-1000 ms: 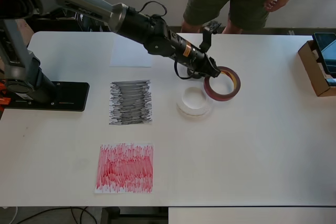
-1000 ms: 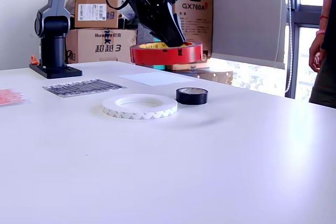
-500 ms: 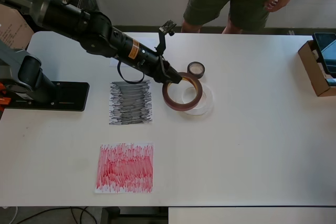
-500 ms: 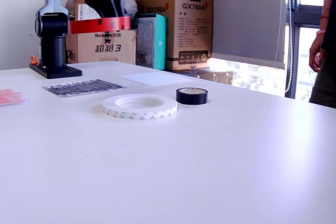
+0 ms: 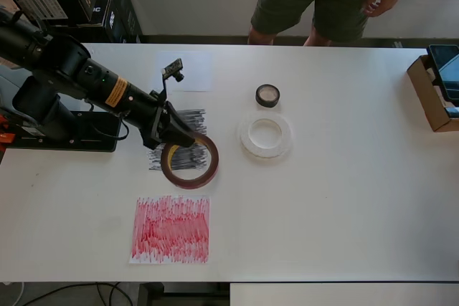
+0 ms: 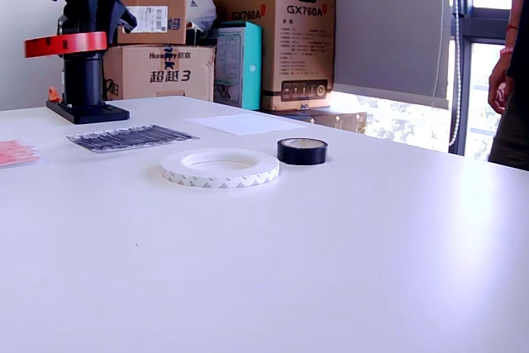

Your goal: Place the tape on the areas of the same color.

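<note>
Gripper [image 5: 174, 145] clamping red tape roll [image 5: 190, 162], ring flat, axis vertical

White table [image 5: 344, 198]: three sheets, white ring [image 5: 265, 136], black roll [image 5: 267, 95].

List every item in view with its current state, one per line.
gripper: shut on red tape roll
red tape roll: held in the air
white tape roll: flat on table, off its sheet
black tape roll: flat on table
red sheet: bare
black sheet: bare
white sheet: bare
</note>
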